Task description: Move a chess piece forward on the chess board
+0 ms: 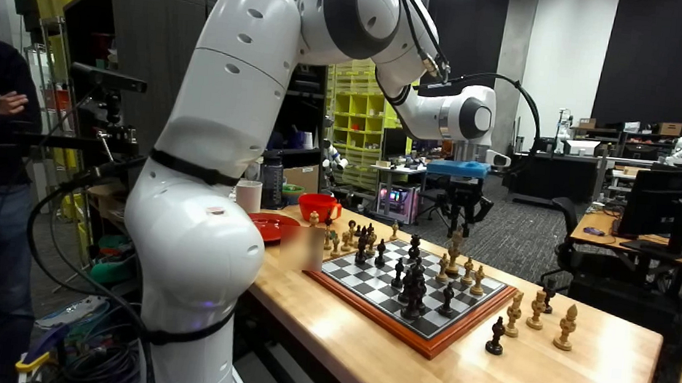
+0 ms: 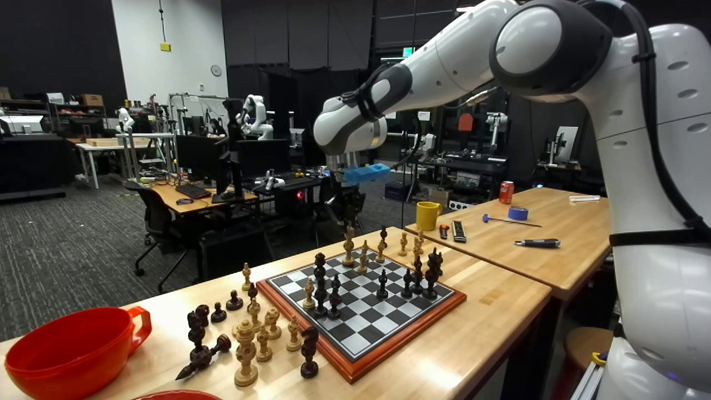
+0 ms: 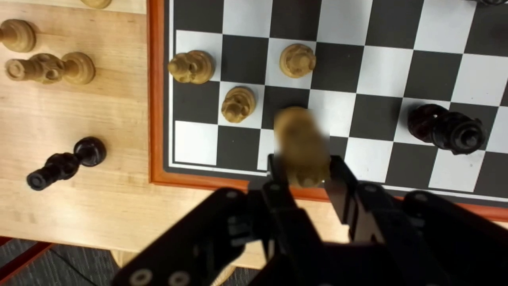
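Tan, carved chess piece (image 3: 299, 139) stands on checkered board (image 3: 373, 119); pincer (image 3: 303, 161) pinches it.

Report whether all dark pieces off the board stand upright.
No, in an exterior view a dark piece lies on its side near the red bowl.

The tool (image 3: 303, 169) is matte black and angular, dotted with small round metal discs (image 3: 141, 277). Just above the tool is a bright blue block (image 1: 458, 168). Farther up from it, the arm (image 1: 228, 104) is smooth, glossy white, with dark grey joint sections (image 1: 342, 17), oval recesses (image 1: 232, 69), black straps (image 1: 192, 168) and thick black cabling (image 2: 647, 78).
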`<control>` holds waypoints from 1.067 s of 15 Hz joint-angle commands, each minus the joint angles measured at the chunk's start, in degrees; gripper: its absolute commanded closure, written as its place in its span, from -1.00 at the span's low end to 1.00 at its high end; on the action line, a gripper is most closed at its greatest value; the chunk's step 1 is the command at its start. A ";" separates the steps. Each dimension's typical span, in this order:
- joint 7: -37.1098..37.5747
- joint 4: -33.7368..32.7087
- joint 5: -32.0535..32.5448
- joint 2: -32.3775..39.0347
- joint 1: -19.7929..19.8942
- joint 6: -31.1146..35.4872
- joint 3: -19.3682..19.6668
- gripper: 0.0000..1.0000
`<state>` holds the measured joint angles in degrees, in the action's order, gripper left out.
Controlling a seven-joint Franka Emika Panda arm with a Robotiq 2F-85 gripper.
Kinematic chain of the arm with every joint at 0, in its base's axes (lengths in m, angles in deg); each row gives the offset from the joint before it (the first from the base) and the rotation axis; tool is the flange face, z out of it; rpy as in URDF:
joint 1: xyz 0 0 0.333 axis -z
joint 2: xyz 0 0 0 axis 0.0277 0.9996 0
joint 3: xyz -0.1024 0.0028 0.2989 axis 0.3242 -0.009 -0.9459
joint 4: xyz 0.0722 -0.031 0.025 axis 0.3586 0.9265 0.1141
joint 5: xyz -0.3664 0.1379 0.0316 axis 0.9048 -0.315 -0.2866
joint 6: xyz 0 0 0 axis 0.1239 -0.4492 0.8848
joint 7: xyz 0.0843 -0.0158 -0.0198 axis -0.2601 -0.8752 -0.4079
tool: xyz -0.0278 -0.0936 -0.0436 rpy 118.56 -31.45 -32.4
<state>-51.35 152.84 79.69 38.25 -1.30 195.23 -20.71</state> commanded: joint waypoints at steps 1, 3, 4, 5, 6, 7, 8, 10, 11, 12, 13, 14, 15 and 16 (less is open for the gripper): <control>-0.26 -1.50 0.98 -0.44 -0.65 -1.47 0.10 0.85; -0.20 -2.30 1.62 0.16 -0.79 -1.64 0.25 0.85; -0.30 -2.46 1.76 0.33 -0.77 -1.58 0.25 0.85; -0.43 -2.67 1.82 0.64 -0.72 -1.56 0.24 0.85; -0.53 -2.86 1.88 0.86 -0.70 -1.55 0.22 0.85; -0.67 -3.06 1.80 1.11 -0.67 -1.43 0.18 0.85; -0.80 -3.52 1.73 1.53 -0.67 -1.49 0.14 0.85; -1.06 -4.64 1.72 2.48 -0.72 -1.63 0.10 0.85; -1.23 -5.21 1.72 2.94 -0.72 -1.70 0.10 0.85; -1.30 -5.79 1.74 3.40 -0.72 -1.69 0.13 0.85; -1.39 -6.43 1.77 3.90 -0.72 -1.83 0.15 0.85; -1.51 -7.03 1.80 4.36 -0.71 -1.89 0.17 0.85; -1.60 -7.58 1.86 4.77 -0.70 -1.96 0.20 0.85; -1.65 -8.06 1.94 5.13 -0.69 -2.10 0.27 0.85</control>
<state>-52.23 147.66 80.63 42.00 -1.60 195.10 -20.75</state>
